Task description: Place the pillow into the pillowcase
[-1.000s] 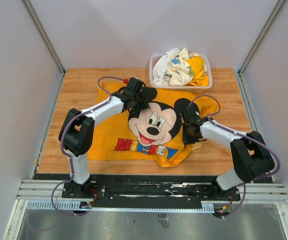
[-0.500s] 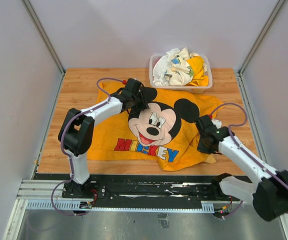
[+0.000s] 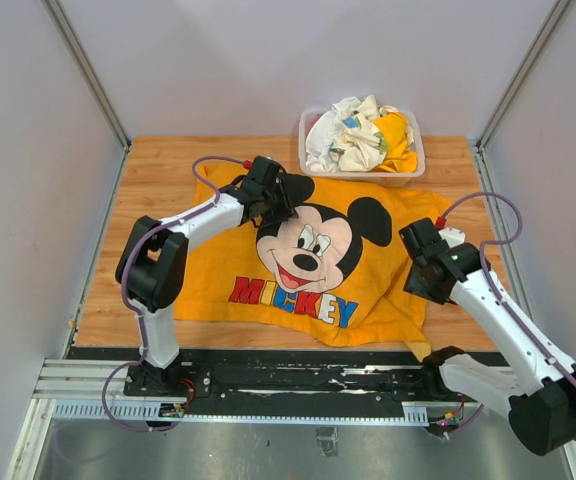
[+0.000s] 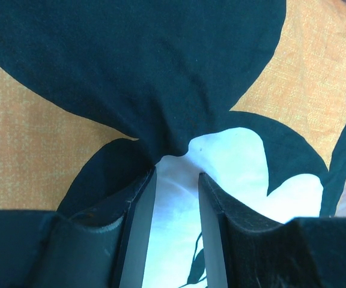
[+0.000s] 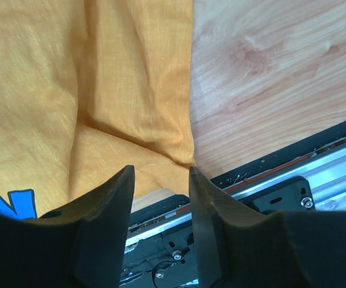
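Overhead view: the pillowcase [image 3: 218, 275] lies spread on the wooden table [image 3: 148, 180] with its print facing up, a large cartoon mouse face above multicoloured capitals. It reaches from under the left gripper [image 3: 271, 203] across to below the right gripper [image 3: 423, 285]. Beyond both pairs of fingers stands a clear plastic bin [image 3: 304, 135] heaped with crumpled white and yellow cloths [image 3: 353, 140]. Only this view gives the whole outline, a broad, softly rumpled orange-yellow sheet with a wavy near hem.

Left wrist view: the left gripper [image 4: 176, 174] has its 2 black fingers part-way closed, tips hovering above the cloth. Between the tips nothing is held, and creases fan outward in the pillowcase beneath. Black print lies ahead of the fingertips, white print runs between the fingers, and orange weave flanks both sides. The fine woven grain is visible here and not from above.

Right wrist view: the right gripper [image 5: 161, 171] has its 2 fingers spread and released, with nothing between them. The pillowcase [image 5: 41, 90] lies ahead and to the left of the fingers, matte and creased. Its pointed corner ends just past the gap between the tips. Pale wood grain of the table [image 5: 269, 78] spreads ahead and to the right, and the metal rail [image 5: 323, 171] runs beside the right finger
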You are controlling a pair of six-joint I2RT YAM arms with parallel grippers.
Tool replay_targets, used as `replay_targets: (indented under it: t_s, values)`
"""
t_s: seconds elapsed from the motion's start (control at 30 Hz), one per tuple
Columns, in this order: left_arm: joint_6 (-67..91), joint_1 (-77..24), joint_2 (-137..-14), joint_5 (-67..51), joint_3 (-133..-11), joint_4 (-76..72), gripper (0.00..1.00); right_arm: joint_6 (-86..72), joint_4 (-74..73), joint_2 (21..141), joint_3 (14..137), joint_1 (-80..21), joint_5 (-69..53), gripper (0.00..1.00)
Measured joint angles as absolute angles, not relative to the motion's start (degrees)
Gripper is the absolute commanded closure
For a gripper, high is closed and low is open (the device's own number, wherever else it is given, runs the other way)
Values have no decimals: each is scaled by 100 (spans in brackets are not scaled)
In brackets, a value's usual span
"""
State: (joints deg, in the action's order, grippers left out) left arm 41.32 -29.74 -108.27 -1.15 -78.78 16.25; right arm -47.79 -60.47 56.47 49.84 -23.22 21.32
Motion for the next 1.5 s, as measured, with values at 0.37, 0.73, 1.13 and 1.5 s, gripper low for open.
replay_targets:
  t_s: [0.37,0.73,1.13,1.5]
  values:
    - [3986,-2886,-10602,84,-7878,1831,59,-4233,-4901,7330,5660,-1957,2178,55]
    - [4230,-2491,-10602,-161,-7450,1542,59,-3955,-3774,9985,6724,-1337,1507,57]
    - [4700,-1964,-10263,-419,-6692,1063,60,-3188,-3863,11959,9002,-1466,862,58]
    - [4694,-1592,-10173,-364,-6654,1238,60,-2886,-4032,12250,9511,-1717,847,53]
